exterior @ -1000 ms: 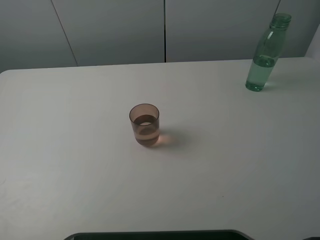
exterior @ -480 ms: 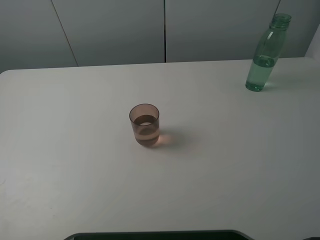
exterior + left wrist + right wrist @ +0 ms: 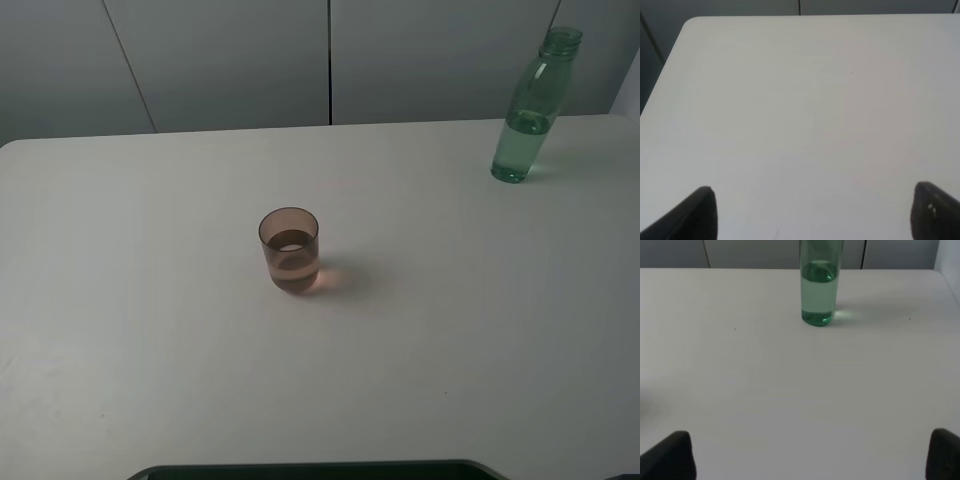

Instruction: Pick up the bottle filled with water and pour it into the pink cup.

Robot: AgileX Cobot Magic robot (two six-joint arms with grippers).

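Observation:
The green-tinted bottle (image 3: 528,110) stands upright at the table's far right, uncapped, with water in its lower part. It also shows in the right wrist view (image 3: 819,287), far ahead of my right gripper (image 3: 812,455), which is open and empty. The pink cup (image 3: 290,250) stands near the table's middle and holds some liquid. My left gripper (image 3: 812,212) is open and empty over bare table; the cup is not in its view. Neither gripper shows in the exterior high view.
The white table (image 3: 150,300) fills the view, with grey wall panels (image 3: 230,60) behind its far edge. A dark edge (image 3: 310,468) runs along the near side. The table's far left corner (image 3: 690,22) shows in the left wrist view.

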